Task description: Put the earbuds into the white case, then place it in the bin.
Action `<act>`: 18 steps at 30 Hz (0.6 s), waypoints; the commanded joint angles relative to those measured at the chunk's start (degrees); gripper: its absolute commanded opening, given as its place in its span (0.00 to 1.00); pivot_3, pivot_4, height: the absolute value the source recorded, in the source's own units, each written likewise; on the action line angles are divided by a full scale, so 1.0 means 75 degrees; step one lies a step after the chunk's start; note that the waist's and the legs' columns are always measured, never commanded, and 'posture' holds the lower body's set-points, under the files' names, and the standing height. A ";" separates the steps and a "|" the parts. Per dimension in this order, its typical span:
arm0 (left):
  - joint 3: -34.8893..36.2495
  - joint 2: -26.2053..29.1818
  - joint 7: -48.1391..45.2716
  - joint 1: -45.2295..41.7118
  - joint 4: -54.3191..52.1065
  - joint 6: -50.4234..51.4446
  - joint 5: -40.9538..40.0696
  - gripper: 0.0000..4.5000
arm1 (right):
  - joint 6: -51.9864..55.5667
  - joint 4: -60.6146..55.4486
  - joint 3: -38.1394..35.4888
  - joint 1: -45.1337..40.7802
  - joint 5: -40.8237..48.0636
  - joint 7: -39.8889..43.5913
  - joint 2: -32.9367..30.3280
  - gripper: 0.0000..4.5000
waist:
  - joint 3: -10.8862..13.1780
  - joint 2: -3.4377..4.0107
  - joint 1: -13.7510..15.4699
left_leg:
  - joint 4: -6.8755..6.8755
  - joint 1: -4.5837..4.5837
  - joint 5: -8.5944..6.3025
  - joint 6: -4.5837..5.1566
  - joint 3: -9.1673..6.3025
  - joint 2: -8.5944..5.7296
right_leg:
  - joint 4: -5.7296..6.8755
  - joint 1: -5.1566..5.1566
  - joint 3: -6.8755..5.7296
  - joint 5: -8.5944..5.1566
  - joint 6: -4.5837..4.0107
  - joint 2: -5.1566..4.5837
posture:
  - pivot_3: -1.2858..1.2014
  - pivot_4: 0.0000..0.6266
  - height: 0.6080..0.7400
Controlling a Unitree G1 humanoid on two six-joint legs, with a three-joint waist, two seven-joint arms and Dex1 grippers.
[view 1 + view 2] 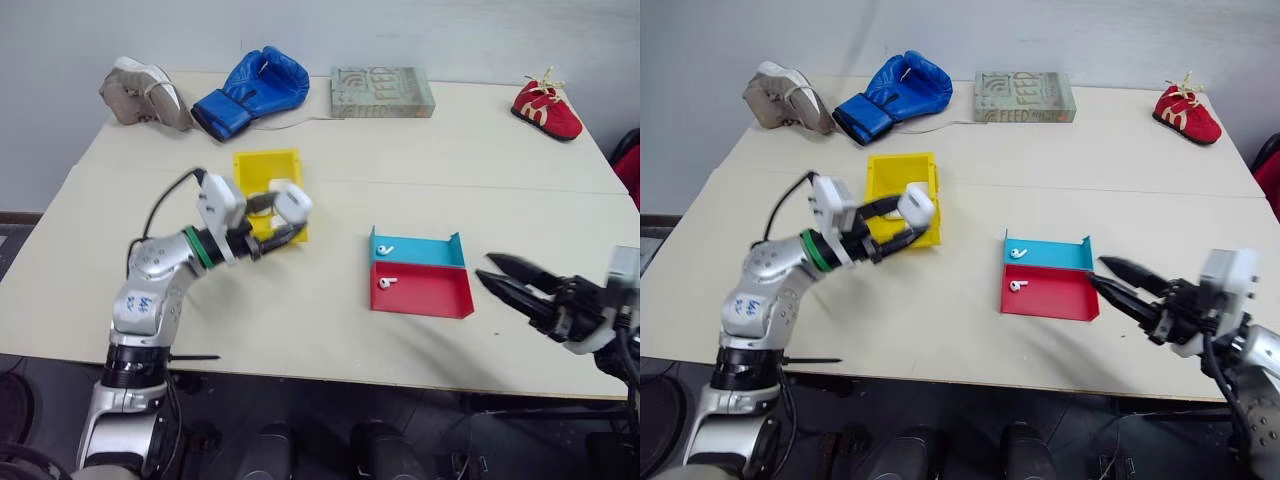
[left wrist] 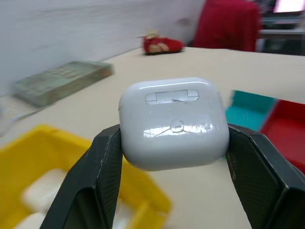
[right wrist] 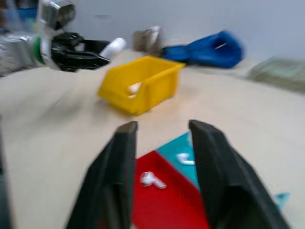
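On the desk point(image 1: 330, 340), the left claw point(image 1: 283, 218) grips the white case point(image 1: 292, 203) above the bin point(image 1: 266, 166) while both earbuds point(image 1: 386, 249) remain in the tray point(image 1: 420, 290), the right claw point(image 1: 500, 277) released; binning now risks an empty case.

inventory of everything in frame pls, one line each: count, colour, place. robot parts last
white case: 1, white, lid shut, held above the bin's near right corner
bin: 1, yellow, table centre-left, white items inside
earbuds: 2, white, one in the tray's blue half, one in its red half
tray: 1, blue and red, table centre-right
boxing glove: 1, blue, far edge
worn shoe: 1, grey-beige, far left
small shoe: 1, red, far right
book: 1, grey-green, far edge, centre
table: 1, beige
left gripper: black fingers, shut on the case
right gripper: black fingers, open, right of the tray
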 commanded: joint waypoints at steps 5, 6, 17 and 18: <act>-0.0048 0.0182 0.0994 -0.1254 0.1534 0.0369 0.0804 0.63 | -0.1637 -0.0694 0.0183 0.0346 -0.1029 -0.0432 0.0583 0.99 | 0.0000 0.0000 -0.0018 | -0.0004 0.0004 0.0001 -0.0001 0.0013 -0.0006 | 0.0003 -0.0007 0.0009 0.0000 0.0000 0.0002 | 0.52 0.24 1.00; -0.0133 0.0208 0.1123 -0.1428 0.1795 0.0456 0.0979 0.63 | -0.1676 -0.0707 0.0310 0.0411 -0.1048 -0.0373 0.0576 0.99 | 0.0000 0.0000 -0.0023 | -0.0004 0.0005 0.0002 -0.0005 0.0014 -0.0005 | 0.0004 -0.0007 0.0010 0.0000 0.0000 0.0005 | 0.52 0.24 1.00; -0.0131 0.0314 0.0623 -0.1924 0.2501 0.0616 0.0919 0.99 | -0.2192 -0.0227 0.1015 0.0207 -0.1466 -0.0583 0.0553 1.00 | 0.0000 0.0000 -0.0017 | -0.0006 0.0006 0.0005 -0.0009 0.0011 -0.0004 | 0.0012 -0.0010 0.0009 0.0000 0.0000 0.0010 | 0.52 0.24 1.00; 0.0039 0.0423 0.0634 -0.1805 0.2340 0.0531 0.0866 0.99 | -0.2198 -0.0135 0.1029 0.0187 -0.1465 -0.0520 0.0480 1.00 | 0.0000 0.0000 -0.0028 | -0.0005 0.0006 0.0005 -0.0010 0.0011 -0.0004 | 0.0012 -0.0010 0.0009 0.0000 0.0000 0.0010 | 0.52 0.24 1.00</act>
